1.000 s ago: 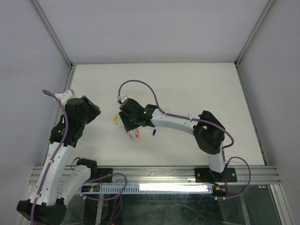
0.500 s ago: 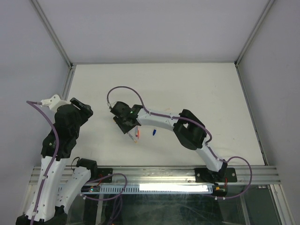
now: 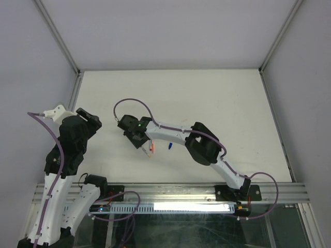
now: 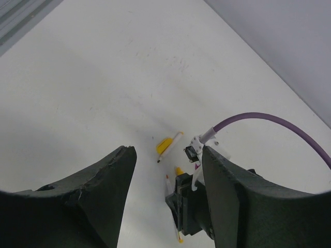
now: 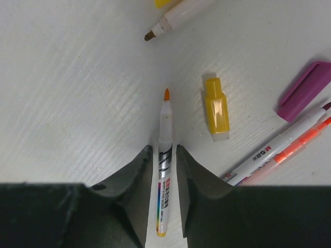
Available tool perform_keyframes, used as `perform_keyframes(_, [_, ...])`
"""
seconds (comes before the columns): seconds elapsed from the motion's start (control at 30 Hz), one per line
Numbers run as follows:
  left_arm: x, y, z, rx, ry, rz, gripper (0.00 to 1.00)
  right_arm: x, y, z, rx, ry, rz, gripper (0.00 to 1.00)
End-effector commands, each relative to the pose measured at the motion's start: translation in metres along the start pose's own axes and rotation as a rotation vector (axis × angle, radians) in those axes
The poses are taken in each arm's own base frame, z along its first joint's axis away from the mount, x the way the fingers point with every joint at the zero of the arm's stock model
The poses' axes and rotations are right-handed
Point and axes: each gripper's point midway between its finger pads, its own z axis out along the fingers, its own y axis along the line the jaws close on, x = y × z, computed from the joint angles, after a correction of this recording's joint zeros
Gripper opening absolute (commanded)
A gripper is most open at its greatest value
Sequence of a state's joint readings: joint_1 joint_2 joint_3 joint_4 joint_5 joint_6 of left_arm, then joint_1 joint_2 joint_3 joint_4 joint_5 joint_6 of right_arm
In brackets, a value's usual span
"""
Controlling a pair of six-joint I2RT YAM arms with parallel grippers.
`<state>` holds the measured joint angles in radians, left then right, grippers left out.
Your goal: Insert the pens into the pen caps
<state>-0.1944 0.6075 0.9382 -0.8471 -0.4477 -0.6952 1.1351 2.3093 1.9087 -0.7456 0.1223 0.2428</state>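
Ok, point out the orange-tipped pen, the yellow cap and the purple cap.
orange-tipped pen (image 5: 165, 126), right wrist view, white barrel.
yellow cap (image 5: 216, 108), right wrist view, its middle.
purple cap (image 5: 304, 90), right wrist view, its middle.

Your white desk (image 3: 222, 98) sits between pale walls (image 3: 170, 31). Metal posts (image 3: 57, 35) rise at its far corners, and an aluminium rail (image 3: 170, 188) lines its near edge.

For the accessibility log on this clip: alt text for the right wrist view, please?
The right gripper straddles a white orange-tipped pen lying on the table, tip pointing away from the camera. A yellow cap lies just right of the pen, not touching it; a purple cap and two more pens lie farther right, and another pen shows at the top edge.
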Motion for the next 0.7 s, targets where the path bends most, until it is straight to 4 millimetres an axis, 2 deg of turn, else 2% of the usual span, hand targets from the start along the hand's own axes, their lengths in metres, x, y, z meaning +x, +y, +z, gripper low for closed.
perform_keyframes(0.0, [-0.017,-0.006,-0.004,0.013,-0.049,-0.018,0.58,0.008,-0.001,0.003,0.042,0.046,-0.033,0.25])
perform_keyframes(0.13, [-0.017,-0.006,-0.005,0.016,-0.050,-0.018,0.63,0.013,0.000,0.004,0.034,0.058,-0.020,0.09])
perform_keyframes(0.27, [-0.015,-0.009,-0.005,0.036,-0.042,-0.014,0.69,-0.004,0.010,-0.008,-0.012,0.000,0.015,0.01])
perform_keyframes(0.47, [-0.018,-0.030,-0.009,0.149,-0.043,-0.003,0.79,-0.045,0.022,-0.055,-0.088,-0.159,0.113,0.01])
perform_keyframes(0.6, [-0.017,-0.048,-0.012,0.245,-0.026,0.024,0.83,-0.056,0.011,-0.088,-0.124,-0.255,0.227,0.00])
perform_keyframes(0.67, [-0.014,-0.059,-0.014,0.308,-0.008,0.044,0.85,-0.058,-0.002,-0.103,-0.154,-0.298,0.303,0.00])
